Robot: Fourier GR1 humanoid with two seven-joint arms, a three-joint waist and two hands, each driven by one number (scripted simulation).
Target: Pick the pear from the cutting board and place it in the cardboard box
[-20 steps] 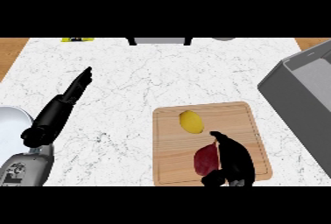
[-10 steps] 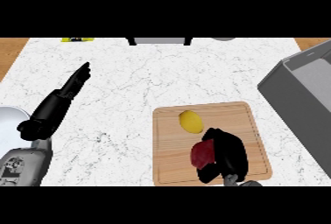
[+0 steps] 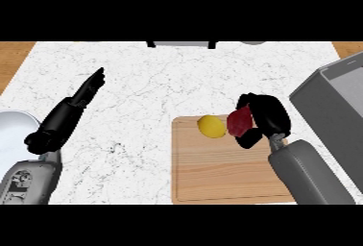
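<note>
Right hand has its fingers curled round the dark red pear, lifted over the cutting board's far edge; next it needs carrying right to the grey box; left hand rests, fingers straight

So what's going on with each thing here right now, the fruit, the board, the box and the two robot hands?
Red pear: held in the right robot hand, over the board's far edge.
Right robot hand: fingers curled round the pear.
Left robot hand: open, fingers straight, holding nothing.
Yellow fruit: lying on the board's far edge.
Cutting board: flat on the counter.
Grey box: open-topped, at the right; nothing seen inside.
</note>
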